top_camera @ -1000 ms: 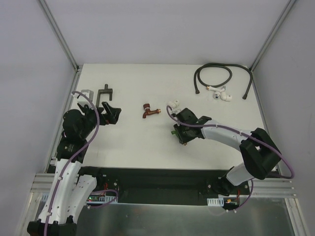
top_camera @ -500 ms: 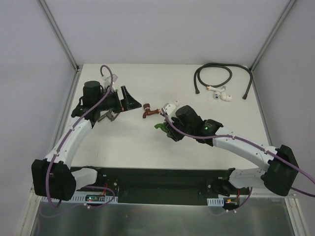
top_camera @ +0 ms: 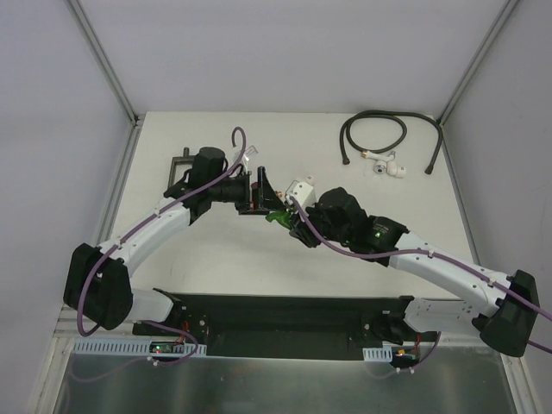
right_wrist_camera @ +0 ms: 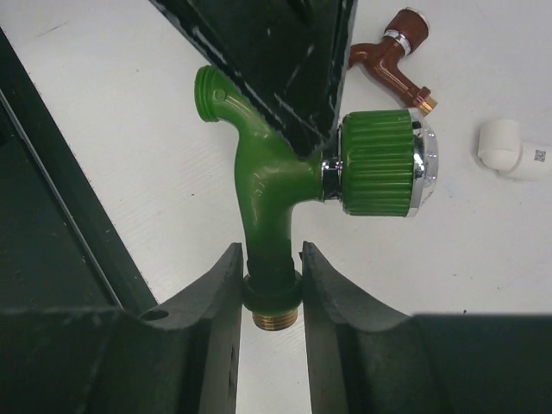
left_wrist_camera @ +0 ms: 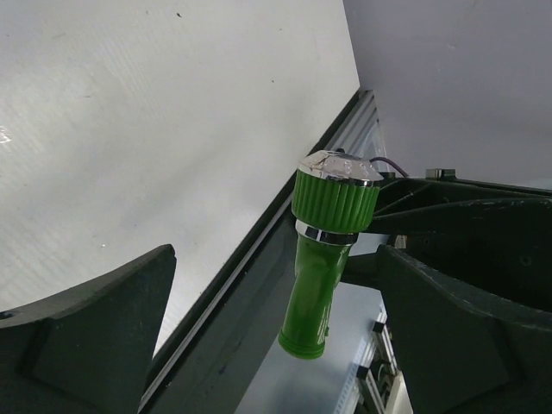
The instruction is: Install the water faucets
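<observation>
From above, the two arms meet near the middle of the white table (top_camera: 362,246). The left gripper (top_camera: 263,191) faces the right gripper (top_camera: 291,224), and the green faucet (top_camera: 276,217) sits between them at the right gripper's tip. A white elbow fitting (top_camera: 303,185) lies just behind them. The coiled black hose (top_camera: 376,136) is well apart at the far right, and a dark bracket (top_camera: 181,164) lies at the far left. In the left wrist view, the left gripper's fingers (left_wrist_camera: 95,332) stand wide apart. The green faucet hangs in the gap between them with its ribbed, silver-capped knob uppermost, and no contact with either finger shows. In the right wrist view, the right gripper's fingers (right_wrist_camera: 211,297) are clamped on the green faucet's neck. Its brass-coloured end shows just below them, its spout curves up to the left and its knob points right. The dark red faucet (right_wrist_camera: 392,59) lies on the table beyond, near the elbow fitting.
</observation>
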